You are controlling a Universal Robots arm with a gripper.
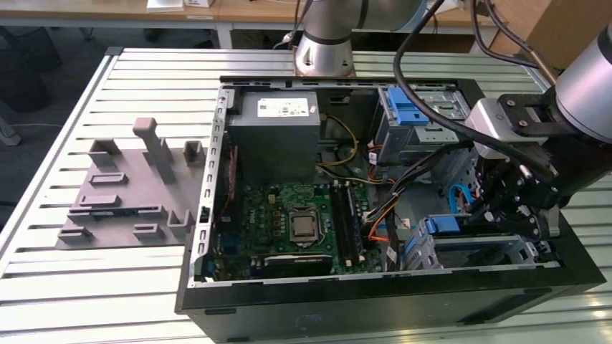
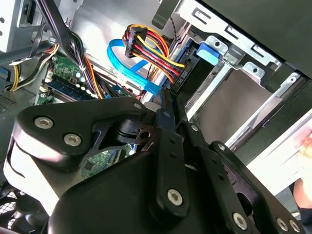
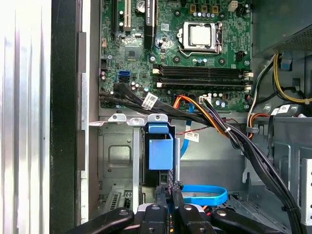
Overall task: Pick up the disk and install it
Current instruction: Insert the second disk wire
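The hand (image 3: 170, 197) pinches the disk (image 3: 160, 153) by its edge, seated upright in the computer case's (image 1: 383, 304) corner bay.

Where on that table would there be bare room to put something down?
Bare slats lie on the table in front of the grey fixture plate, and behind it. Inside the computer case, cables and the gripper crowd the drive bays.

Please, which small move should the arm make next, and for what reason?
Probably a short push deeper into the metal bay. The end effector sits closed on the disk, whose blue bracket stands in the bay's slot inside the computer case, seemingly not fully seated.
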